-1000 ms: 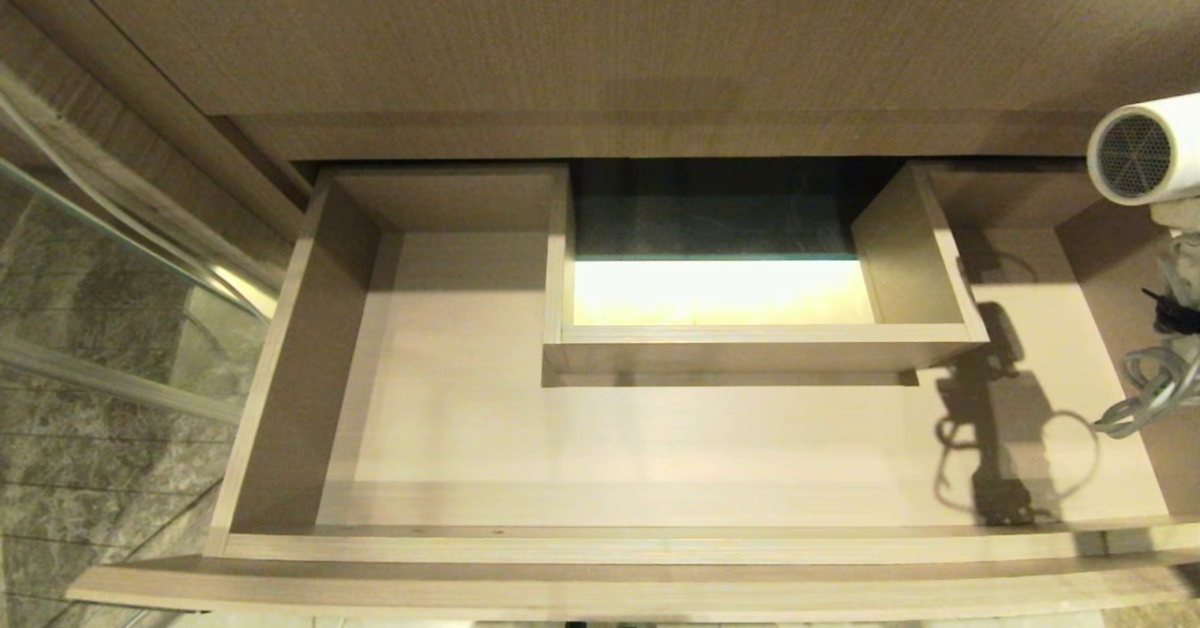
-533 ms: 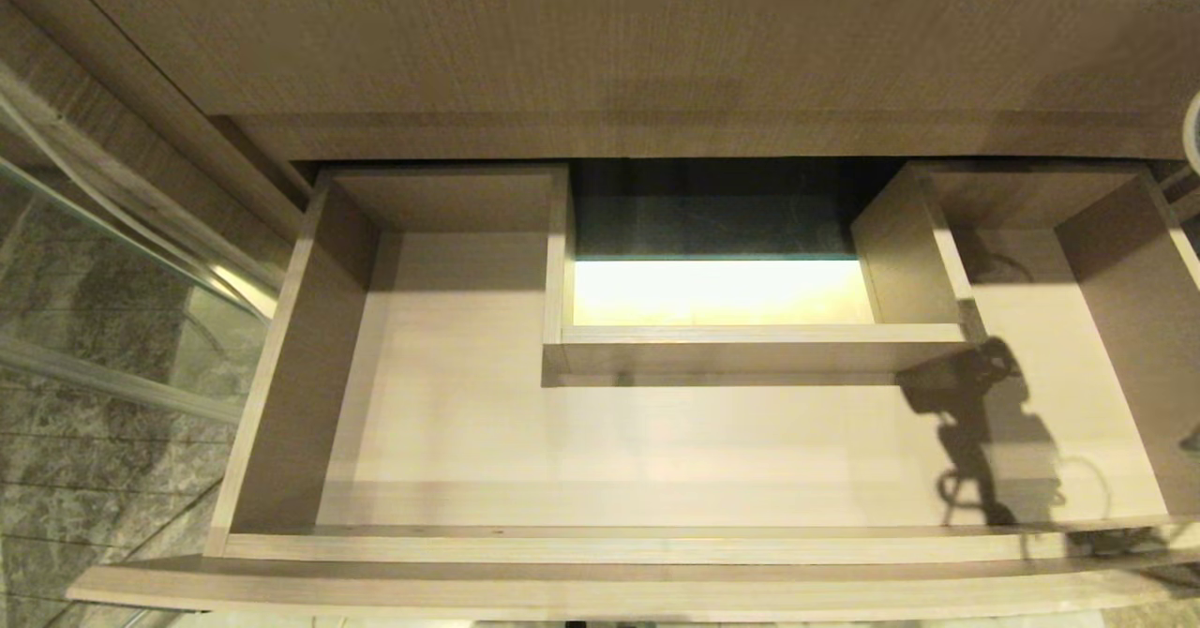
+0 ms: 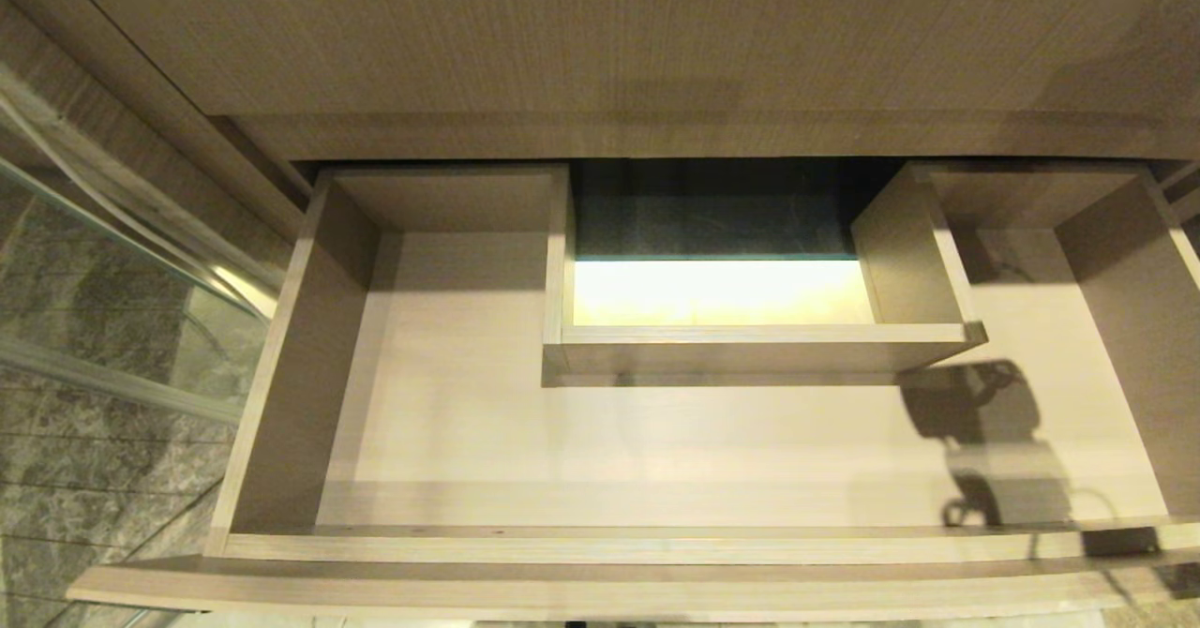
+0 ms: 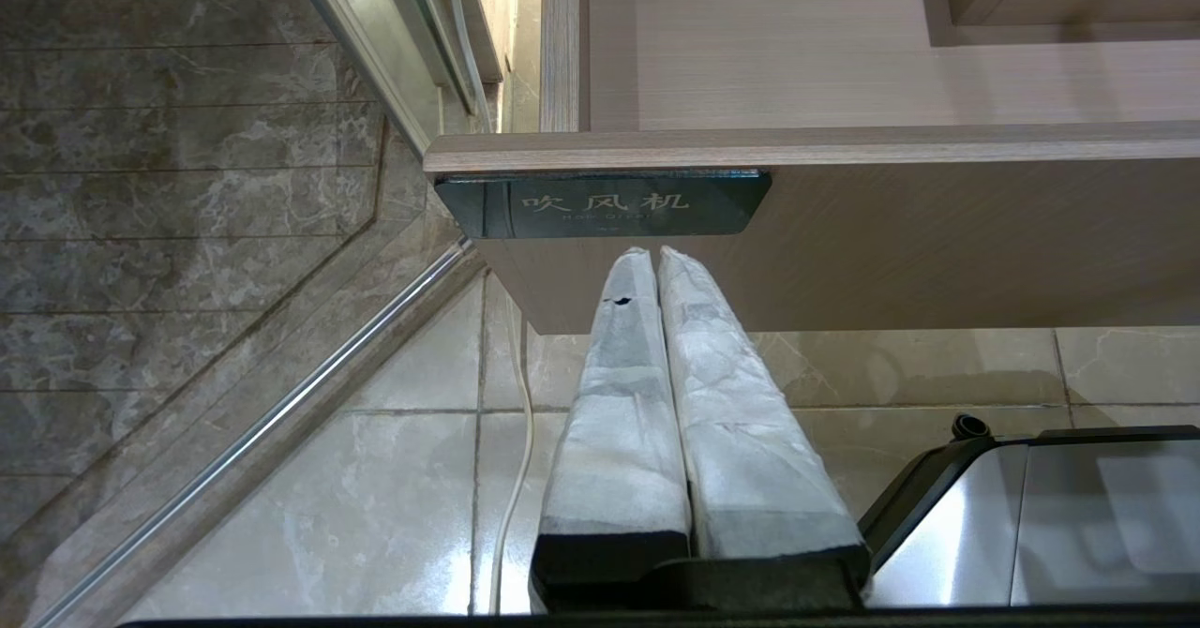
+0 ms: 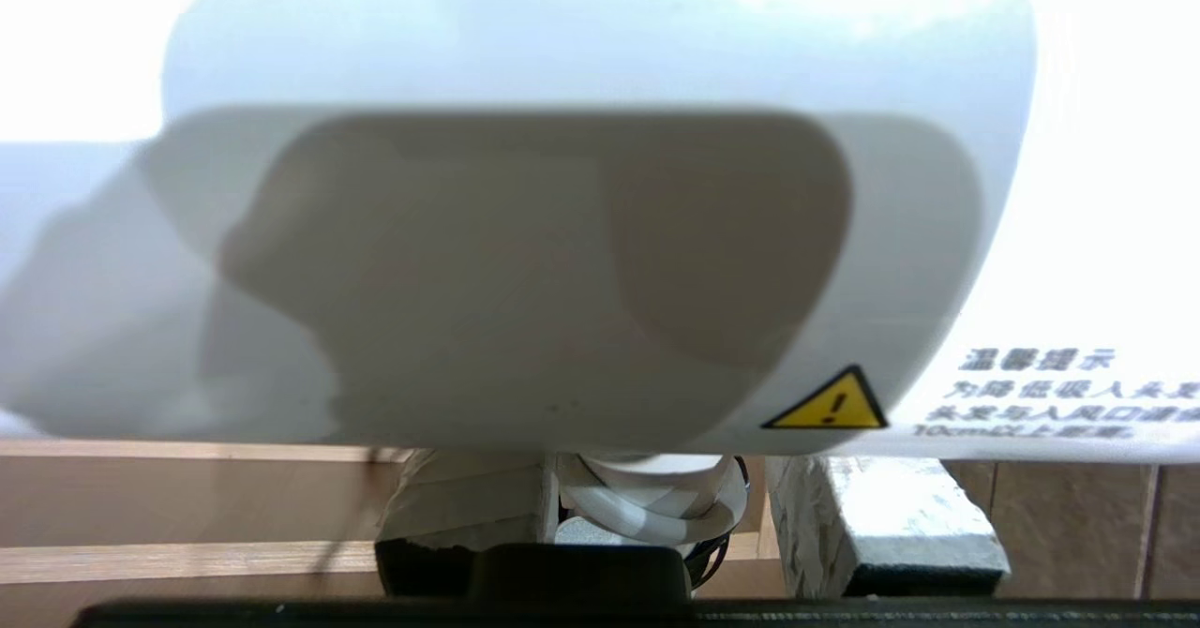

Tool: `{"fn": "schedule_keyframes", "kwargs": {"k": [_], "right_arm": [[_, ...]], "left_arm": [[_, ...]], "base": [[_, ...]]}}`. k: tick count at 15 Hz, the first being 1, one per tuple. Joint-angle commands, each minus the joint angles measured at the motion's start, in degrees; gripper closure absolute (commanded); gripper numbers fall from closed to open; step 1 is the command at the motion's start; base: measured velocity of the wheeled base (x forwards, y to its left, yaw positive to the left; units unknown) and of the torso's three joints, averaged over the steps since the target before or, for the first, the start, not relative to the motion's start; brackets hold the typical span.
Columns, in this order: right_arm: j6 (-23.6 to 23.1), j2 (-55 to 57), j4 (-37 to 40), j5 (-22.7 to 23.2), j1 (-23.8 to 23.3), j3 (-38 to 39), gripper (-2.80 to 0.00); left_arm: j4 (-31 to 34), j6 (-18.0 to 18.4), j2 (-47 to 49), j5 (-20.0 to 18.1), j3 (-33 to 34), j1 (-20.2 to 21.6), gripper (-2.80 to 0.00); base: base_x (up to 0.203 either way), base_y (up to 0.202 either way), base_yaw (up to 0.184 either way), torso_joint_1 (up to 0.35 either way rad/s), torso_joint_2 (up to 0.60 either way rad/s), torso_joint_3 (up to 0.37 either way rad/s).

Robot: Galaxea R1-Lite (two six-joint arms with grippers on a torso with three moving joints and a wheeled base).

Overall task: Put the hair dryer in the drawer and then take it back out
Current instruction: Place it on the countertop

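Pulled fully open in the head view: the drawer, wide and shallow, light wood-grain boards with pale raw-looking top edges; smooth flat floor, lighter than the walls. Set mid-back, a boxed rectangular cut-out — three thin walls around a gap, brightly lit below and dark green further back. Left of the box a plain far bay; right of it a matching bay; along the near side one unbroken strip of floor spanning the full width. On that floor at the right, only a dark shadow with a looped cord outline. Above and behind, a taller plain wood-grain panel; to the left, grey veined stone tiles and a metal-framed glass edge.

Seen only in the right wrist view: the hair dryer, white glossy plastic, rounded barrel filling most of that picture, a yellow triangular warning sticker near its lower edge; pinched at the handle by the right gripper, padded white-wrapped fingers pressed on either side; wood-grain boards behind; not in the drawer, and out of the head view altogether.

Low and near, in front of the drawer face: the left gripper, long padded fingers pressed together with nothing between them, tips just under a dark label with pale lettering; beneath, glossy beige floor tiles and a thin white cord.
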Motion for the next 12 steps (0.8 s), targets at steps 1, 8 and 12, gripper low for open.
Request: {"fn": "schedule_keyframes", "kwargs": {"k": [1,8,12], "right_arm": [[-0.21,-1.47,0.17,0.10,-0.25,0.33,0.00],[-1.78,-4.70,0.55,0.23,-1.26,0.64,0.00],[-2.67,-7.60,0.77,0.39,-2.69,1.56,0.00]], "left_arm": [[-0.02,-0.01,-0.02,0.04,-0.01,0.00,0.00],[-0.02,-0.01,-0.02,0.04,0.07,-0.05,0.00],[-0.02,-0.01,-0.02,0.04,-0.01,-0.04,0.00]], "base": [[0.000,0.000,0.000,0.000,0.00,0.000],[0.000,0.000,0.000,0.000,0.00,0.000],[0.000,0.000,0.000,0.000,0.00,0.000]]}}
